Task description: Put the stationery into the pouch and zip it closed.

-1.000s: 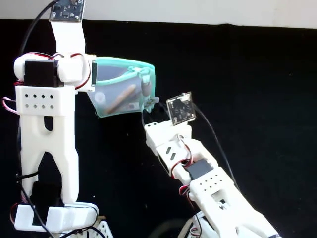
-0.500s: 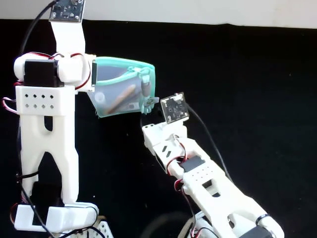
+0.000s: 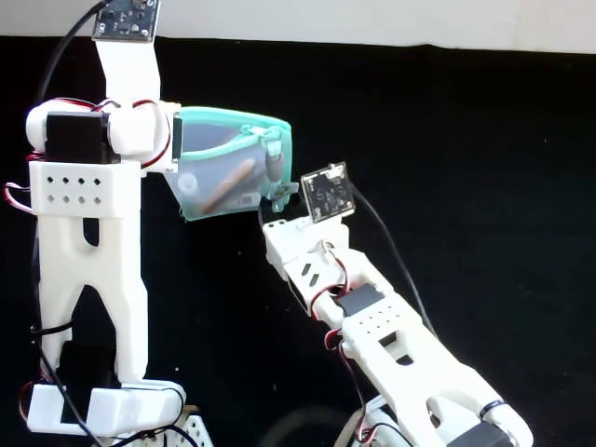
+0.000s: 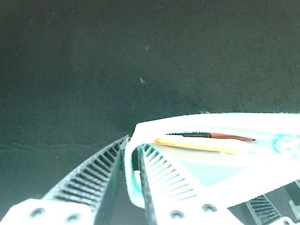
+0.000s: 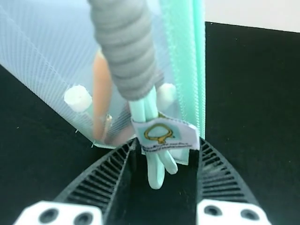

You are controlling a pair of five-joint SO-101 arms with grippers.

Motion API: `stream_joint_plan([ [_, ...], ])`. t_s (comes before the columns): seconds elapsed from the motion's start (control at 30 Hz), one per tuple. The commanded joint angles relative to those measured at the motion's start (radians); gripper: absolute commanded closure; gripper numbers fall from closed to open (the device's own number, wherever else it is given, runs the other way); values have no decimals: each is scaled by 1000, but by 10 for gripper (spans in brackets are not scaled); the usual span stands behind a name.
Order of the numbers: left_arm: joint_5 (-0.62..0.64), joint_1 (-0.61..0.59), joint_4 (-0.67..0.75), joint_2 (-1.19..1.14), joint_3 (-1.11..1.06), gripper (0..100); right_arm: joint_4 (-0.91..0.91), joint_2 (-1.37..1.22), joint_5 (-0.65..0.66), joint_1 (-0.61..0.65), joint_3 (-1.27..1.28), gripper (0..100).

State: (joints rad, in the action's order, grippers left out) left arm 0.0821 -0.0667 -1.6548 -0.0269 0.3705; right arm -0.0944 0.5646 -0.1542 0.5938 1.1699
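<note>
Two claws attend the mint-green mesh pouch (image 3: pixel 233 177) over the black counter (image 3: pixel 466 140). The left claw (image 4: pixel 130 178) is clenched on its rim. The right claw (image 5: pixel 166 164) is released, straddling the pale green pull cord (image 5: pixel 154 173). An orange pencil (image 3: pixel 228 186) lies inside. Best to grip the cord squarely, then pull straight along the zip against the left's hold.

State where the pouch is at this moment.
In the high view, the pouch is left of centre, its left edge clamped in the left gripper, with the right gripper at its lower right corner.
</note>
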Motion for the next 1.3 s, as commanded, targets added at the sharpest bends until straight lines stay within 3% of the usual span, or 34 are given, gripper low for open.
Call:
stream_joint_plan([
  [0.0, -3, 1, -5, -59, -13, 993, -21, -1, 9, 5, -41, 821],
  [0.1, -3, 1, -5, -59, -13, 993, -21, -2, 12, 2, -42, 834],
  [0.23, -3, -1, -6, -59, -13, 993, -21, -2, 14, -7, -42, 998],
  [0.6, -3, -1, -6, -59, -15, 993, -13, 13, 14, -255, -39, 992],
  [0.97, -3, -1, -6, -59, -18, 993, -13, 15, 8, -395, -199, 992],
  [1.27, -3, 1, -6, -59, -18, 993, -12, 70, 8, -384, -440, 992],
])
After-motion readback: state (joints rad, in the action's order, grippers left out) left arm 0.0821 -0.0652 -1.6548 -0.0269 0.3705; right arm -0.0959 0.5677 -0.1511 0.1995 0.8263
